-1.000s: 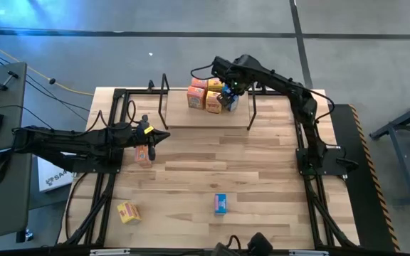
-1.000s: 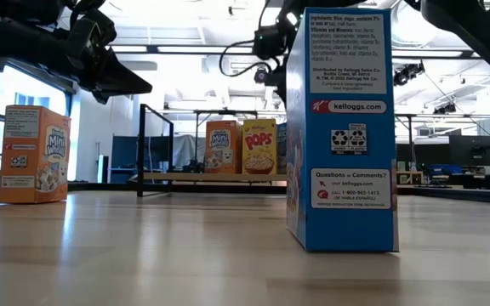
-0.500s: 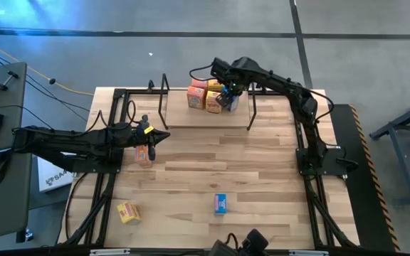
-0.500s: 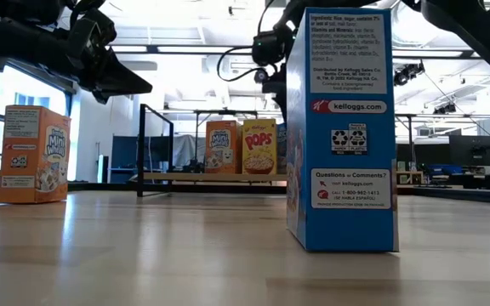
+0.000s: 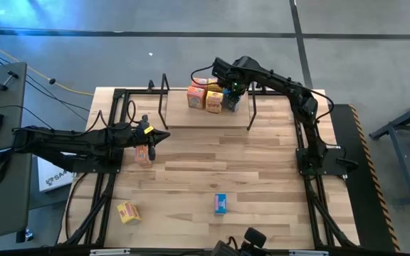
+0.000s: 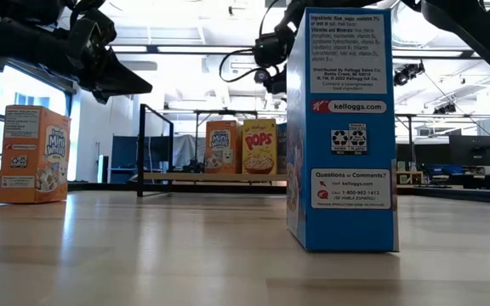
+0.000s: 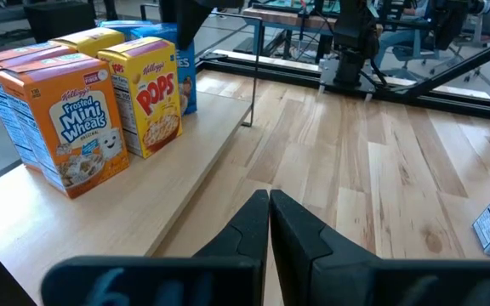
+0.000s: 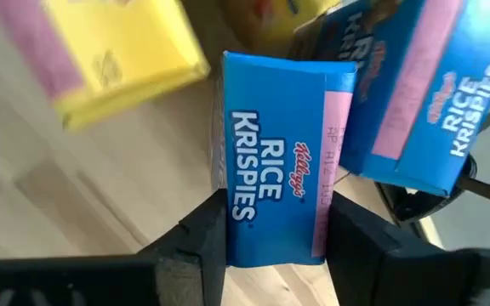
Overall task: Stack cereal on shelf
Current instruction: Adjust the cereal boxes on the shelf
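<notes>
The shelf (image 5: 191, 118) stands at the table's far middle with orange (image 5: 196, 96) and yellow (image 5: 214, 102) cereal boxes upright on it. My right gripper (image 5: 230, 91) is over the shelf's right part, shut on a blue Rice Krispies box (image 8: 275, 200). A second blue box (image 8: 419, 110) is right beside it. My left gripper (image 5: 164, 135) is shut and empty above the table's left part, next to an upright orange box (image 5: 143, 153). My right gripper pinches the blue box between its two fingers (image 8: 207, 234), one on each long side of the box's upper end (image 8: 270, 246). The fingers come from above, pointing down. Whether the box's bottom stands on the shelf, I cannot tell.
A yellow box (image 5: 127, 212) lies near the table's front left. A blue box (image 5: 221, 204) stands near the front middle and fills the low view (image 6: 340, 127). Black wire frames (image 5: 251, 107) stand at the shelf's ends.
My right gripper has shifted slightly over the shelf's right part and narrowed on the blue box.
</notes>
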`<state>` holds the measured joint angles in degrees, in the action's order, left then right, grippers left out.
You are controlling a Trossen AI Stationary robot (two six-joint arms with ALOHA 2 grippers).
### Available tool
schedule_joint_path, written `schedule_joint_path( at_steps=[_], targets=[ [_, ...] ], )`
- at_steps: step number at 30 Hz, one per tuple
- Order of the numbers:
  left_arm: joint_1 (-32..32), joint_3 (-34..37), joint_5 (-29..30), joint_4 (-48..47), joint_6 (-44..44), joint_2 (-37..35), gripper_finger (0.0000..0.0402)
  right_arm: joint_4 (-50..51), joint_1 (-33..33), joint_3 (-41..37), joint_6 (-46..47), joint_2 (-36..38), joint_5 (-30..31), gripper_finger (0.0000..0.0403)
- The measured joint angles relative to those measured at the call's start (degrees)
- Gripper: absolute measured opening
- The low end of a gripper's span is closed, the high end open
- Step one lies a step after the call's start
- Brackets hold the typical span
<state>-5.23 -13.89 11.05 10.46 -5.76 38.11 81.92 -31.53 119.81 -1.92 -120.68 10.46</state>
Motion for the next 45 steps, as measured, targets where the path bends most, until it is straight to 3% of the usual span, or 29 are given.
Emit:
schedule_joint_path(
  at_steps=[6,19,33,41,45],
  targets=[
    [0.0,0.0,0.0,0.0,-0.01,0.0,0.0007,2.65,0.0,0.0,-8.47,0.0,-0.07,0.0141],
    [0.02,0.0,-0.02,-0.11,0.37,-0.02,0.0007,3.97,0.85,0.0,-16.55,0.0,-0.35,0.0144],
    [0.0,0.0,0.0,-0.09,0.07,-0.02,0.0007,-0.74,1.54,0.97,-17.26,0.0,2.52,0.0227],
    [0.02,0.0,0.0,-0.04,0.31,-0.02,0.0007,2.81,3.92,9.52,-15.94,0.04,4.14,0.0225],
    [0.0,0.0,0.0,-0.06,0.33,-0.01,0.0007,3.8,6.54,12.8,-11.59,0.09,3.46,0.0192]
  ],
)
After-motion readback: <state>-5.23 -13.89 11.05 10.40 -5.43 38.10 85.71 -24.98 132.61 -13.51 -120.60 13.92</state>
